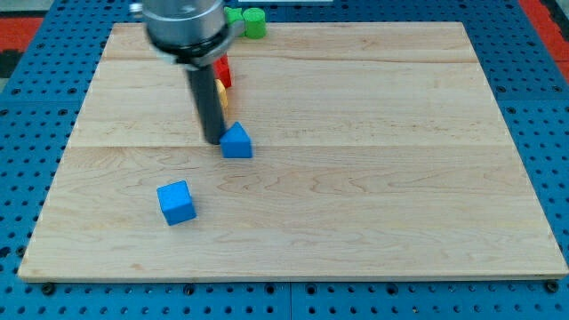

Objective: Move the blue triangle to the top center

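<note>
In the single camera view we look down on a pale wooden board (356,178) lying on a blue pegboard table (27,133). Our arm ends in a straight dark rod, with no jaws to part or close, so there is nothing that grips. My tip (214,141) rests on the board just to the view's left of the blue triangle (236,141), touching it or very nearly so; we cannot tell which. The blue triangle sits a little left of the board's middle, well short of the top centre where it belongs. We judge that this stance suits a push toward the view's right rather than upward, so the tip would probably need to come around below the block. Behind the rod, partly hidden, a red block (223,71) and a yellow block (222,95) stand one above the other, their shapes unclear. A blue cube (176,203) lies apart toward the view's bottom left. At the top edge sit a green cylinder (254,22) and another green block (235,15) beside it. We count two blue, two green, one red, one yellow.
</note>
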